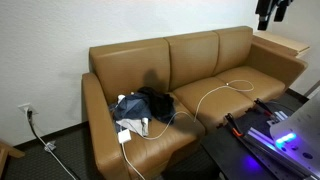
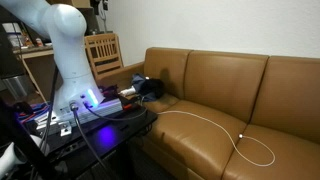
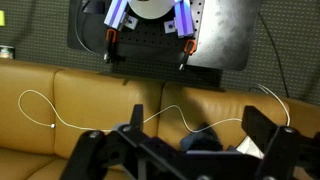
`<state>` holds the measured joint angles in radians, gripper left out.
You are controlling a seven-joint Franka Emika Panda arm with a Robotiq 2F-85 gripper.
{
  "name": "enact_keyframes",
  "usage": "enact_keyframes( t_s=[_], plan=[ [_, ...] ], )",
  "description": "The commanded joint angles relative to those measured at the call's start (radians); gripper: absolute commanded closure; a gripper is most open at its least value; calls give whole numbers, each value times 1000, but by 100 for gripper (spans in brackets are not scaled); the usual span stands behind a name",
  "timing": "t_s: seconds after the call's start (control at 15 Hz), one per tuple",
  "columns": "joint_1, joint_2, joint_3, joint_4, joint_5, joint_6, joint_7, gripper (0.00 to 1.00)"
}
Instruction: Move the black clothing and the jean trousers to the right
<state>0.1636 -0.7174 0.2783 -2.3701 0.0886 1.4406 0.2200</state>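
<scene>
Clothing is lying heaped on the leftmost seat of the couch [image 1: 230, 62], the jean trousers [image 1: 128, 108] touching the black clothing [image 1: 157, 98] just right of them, while the gripper [image 1: 270, 12] is hanging at the frame's upper right, well apart. In the wrist view its fingers [image 3: 262, 125] are standing spread and holding nothing, so the coming reach is probably heading down and leftward.

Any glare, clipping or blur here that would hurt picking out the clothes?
In an exterior view the base light clips to blue-white, and the clothes read as a dark lump with little detail. In the wrist view the hand is a dark, soft silhouette near the lens. The sofa behind it looks sharper and unevenly lit.
</scene>
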Motion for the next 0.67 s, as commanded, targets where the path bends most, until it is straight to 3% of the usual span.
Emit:
enact_keyframes(
  t_s=[0.0,0.27,0.6],
  plan=[
    [2,1,-1,2,-1,-1,1,0],
    [-51,119,-34,-6,3,59,26,0],
    [-88,358,-85,-67,39,387,38,0]
  ],
)
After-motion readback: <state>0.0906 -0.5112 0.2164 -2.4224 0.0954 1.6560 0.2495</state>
